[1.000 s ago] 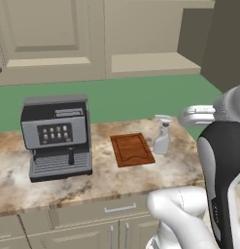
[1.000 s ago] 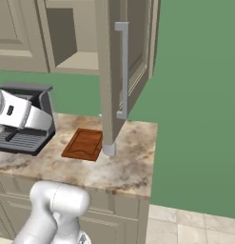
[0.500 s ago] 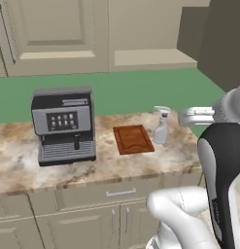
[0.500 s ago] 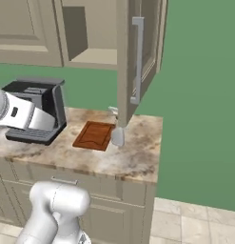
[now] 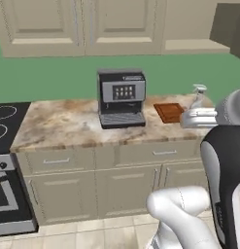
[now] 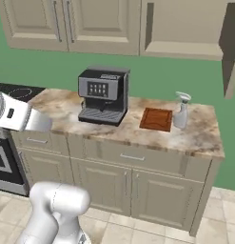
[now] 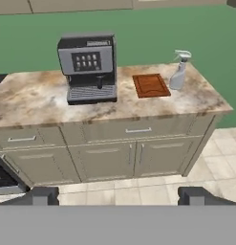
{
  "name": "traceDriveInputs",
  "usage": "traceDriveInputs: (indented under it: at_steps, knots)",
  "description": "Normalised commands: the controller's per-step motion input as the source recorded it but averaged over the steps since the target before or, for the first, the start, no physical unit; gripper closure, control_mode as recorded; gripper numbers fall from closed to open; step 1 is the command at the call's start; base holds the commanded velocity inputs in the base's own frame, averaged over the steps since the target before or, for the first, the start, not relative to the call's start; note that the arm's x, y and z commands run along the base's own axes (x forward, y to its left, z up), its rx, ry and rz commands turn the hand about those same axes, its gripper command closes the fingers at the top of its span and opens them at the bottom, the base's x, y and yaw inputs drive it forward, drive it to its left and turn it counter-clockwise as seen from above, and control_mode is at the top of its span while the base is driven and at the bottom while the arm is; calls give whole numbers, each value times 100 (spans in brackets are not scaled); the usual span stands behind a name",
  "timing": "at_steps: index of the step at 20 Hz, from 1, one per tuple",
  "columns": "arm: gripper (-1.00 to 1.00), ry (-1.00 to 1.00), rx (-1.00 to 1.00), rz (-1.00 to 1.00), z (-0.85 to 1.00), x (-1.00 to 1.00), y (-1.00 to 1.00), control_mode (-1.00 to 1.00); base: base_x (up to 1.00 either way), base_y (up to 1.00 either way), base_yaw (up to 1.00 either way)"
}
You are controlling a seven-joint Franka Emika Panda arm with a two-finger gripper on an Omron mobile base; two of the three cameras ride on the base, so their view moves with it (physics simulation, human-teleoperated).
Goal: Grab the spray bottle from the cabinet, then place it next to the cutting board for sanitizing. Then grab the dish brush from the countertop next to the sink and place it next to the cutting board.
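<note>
The pale grey spray bottle (image 7: 178, 72) stands upright on the marbled countertop (image 7: 33, 98), just right of the reddish-brown cutting board (image 7: 150, 85). Both also show on the counter's right end, the spray bottle (image 6: 181, 110) beside the cutting board (image 6: 157, 119). My gripper (image 7: 118, 196) is open with nothing between its fingertips (image 7: 43, 195), and hangs well back from the counter, out over the floor. The beige wall cabinet (image 6: 185, 26) above has its door (image 6: 229, 47) swung open. The dish brush and the sink are out of view.
A black and silver coffee machine (image 5: 121, 97) stands mid-counter, left of the board. A dark stove (image 5: 5, 126) adjoins the counter on the left. Lower cabinets with drawers (image 7: 105, 158) front the counter, and tiled floor (image 7: 138, 191) lies before them.
The whole picture has shifted: the base has backed away and to the left, so the counter looks farther off. The bottle stays beside the board, and the gripper stays open.
</note>
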Motion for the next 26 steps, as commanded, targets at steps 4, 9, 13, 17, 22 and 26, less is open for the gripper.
traceDriveInputs:
  at_steps: [4, 9, 13, 17, 22, 26]
  knots:
    - [-100, 0, 0, 0, 0, 0, 0, 100, 0, 100, 42]
    - [-100, 0, 0, 0, 0, 0, 0, 100, 0, 100, 57]
    - [-100, 0, 0, 0, 0, 0, 0, 100, 0, 100, 59]
    - [-100, 0, 0, 0, 0, 0, 0, 100, -2, 97, 60]
    - [-100, 0, 0, 0, 0, 0, 0, 100, 0, 77, 68]
    - [-100, 0, 0, 0, 0, 0, 0, 100, 2, 55, 72]
